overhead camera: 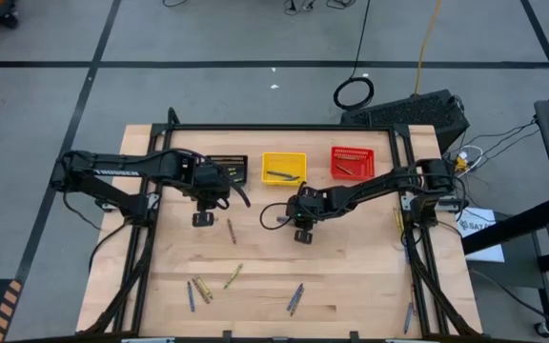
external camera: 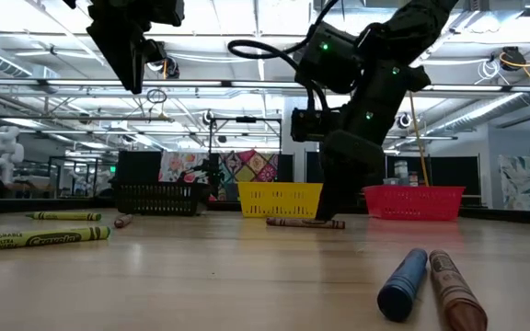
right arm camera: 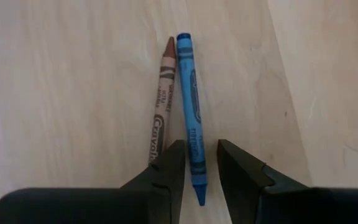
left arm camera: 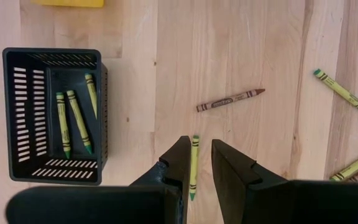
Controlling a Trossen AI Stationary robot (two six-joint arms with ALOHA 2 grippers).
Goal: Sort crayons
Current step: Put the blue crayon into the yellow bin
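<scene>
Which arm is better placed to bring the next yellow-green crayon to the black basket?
Left. A yellow-green crayon shows inside the open left claw, and the black basket stands near it. The right claw straddles a blue crayon.

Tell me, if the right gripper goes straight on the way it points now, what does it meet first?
Probably the blue crayon, which lies between the open fingers of the right gripper. A brown crayon lies against it on one side. Height above the table is unclear.

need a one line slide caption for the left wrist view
Left gripper open above a yellow-green crayon, with three more in the black basket and a brown crayon nearby.
</scene>
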